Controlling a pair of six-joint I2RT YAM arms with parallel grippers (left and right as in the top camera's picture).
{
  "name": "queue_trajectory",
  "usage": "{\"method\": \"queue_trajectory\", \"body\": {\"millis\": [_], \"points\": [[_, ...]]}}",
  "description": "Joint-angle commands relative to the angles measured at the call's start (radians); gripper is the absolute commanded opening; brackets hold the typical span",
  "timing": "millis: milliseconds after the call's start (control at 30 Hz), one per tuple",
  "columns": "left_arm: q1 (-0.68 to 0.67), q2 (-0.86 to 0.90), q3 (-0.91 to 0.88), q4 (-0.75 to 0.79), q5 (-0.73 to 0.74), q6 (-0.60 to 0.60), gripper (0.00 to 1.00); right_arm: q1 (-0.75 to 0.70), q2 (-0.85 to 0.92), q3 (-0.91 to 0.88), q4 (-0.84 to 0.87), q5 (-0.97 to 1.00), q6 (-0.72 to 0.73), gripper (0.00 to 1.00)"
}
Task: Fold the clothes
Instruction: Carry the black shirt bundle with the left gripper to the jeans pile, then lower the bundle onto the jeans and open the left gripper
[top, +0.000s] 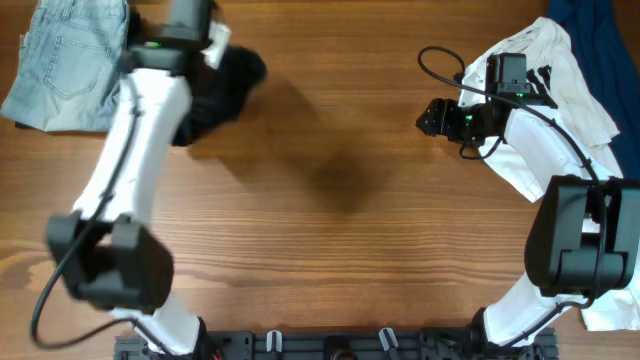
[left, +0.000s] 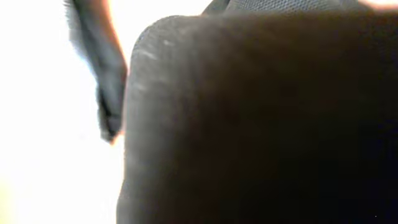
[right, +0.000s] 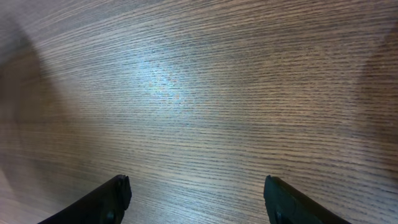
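Wooden table (top: 330, 230) bare at centre, left gripper (top: 200, 40) pinched shut on the black shirt (top: 225, 85), right gripper (right: 199, 193) open and empty: a shallow pinch could slip on lifting

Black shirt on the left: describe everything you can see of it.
The black shirt hangs bunched from the left gripper above the wooden table, right of the light-blue jeans. No sleeves or logo show. The left gripper is shut on its upper-left part; matte, finely woven cloth fills the left wrist view.
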Motion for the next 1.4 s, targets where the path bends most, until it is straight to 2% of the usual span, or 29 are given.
{"method": "queue_trajectory", "body": {"millis": [0, 100, 300, 567, 700, 867, 1067, 1100, 1133, 1167, 1367], "points": [[0.124, -0.086, 0.056, 0.064, -0.037, 0.057, 0.04, 0.006, -0.031, 0.023, 0.003, 0.007, -0.02, 0.73], [0.235, -0.098, 0.061, 0.179, -0.096, 0.057, 0.04, 0.006, -0.031, 0.023, 0.001, 0.006, -0.018, 0.74], [0.438, -0.074, 0.061, 0.411, -0.095, 0.057, 0.04, 0.006, -0.031, 0.023, -0.004, 0.006, -0.018, 0.74], [0.602, 0.107, 0.061, 0.771, -0.092, 0.059, 0.04, 0.01, -0.031, 0.023, -0.011, 0.006, -0.018, 0.74], [0.605, 0.227, 0.061, 0.853, -0.051, 0.048, 0.04, 0.01, -0.031, 0.023, -0.01, 0.006, -0.019, 0.73], [0.557, 0.344, 0.061, 0.864, 0.026, -0.061, 0.04, 0.01, -0.031, 0.023, -0.01, 0.006, -0.018, 0.73], [0.445, 0.355, 0.061, 0.83, 0.09, -0.125, 0.04, 0.01, -0.031, 0.023, -0.01, 0.006, -0.014, 0.73], [0.424, 0.363, 0.061, 0.826, 0.09, -0.125, 0.11, 0.01, -0.031, 0.023, -0.01, 0.006, -0.014, 0.73], [0.41, 0.368, 0.061, 0.814, 0.089, -0.125, 0.39, 0.01, -0.031, 0.023, -0.01, 0.006, -0.013, 0.73], [0.401, 0.369, 0.061, 0.804, 0.089, -0.124, 1.0, 0.01, -0.031, 0.023, -0.011, 0.006, -0.013, 0.74], [0.387, 0.28, 0.061, 0.743, 0.089, -0.124, 1.0, 0.01, -0.031, 0.023, -0.014, 0.006, -0.013, 0.74]]}}
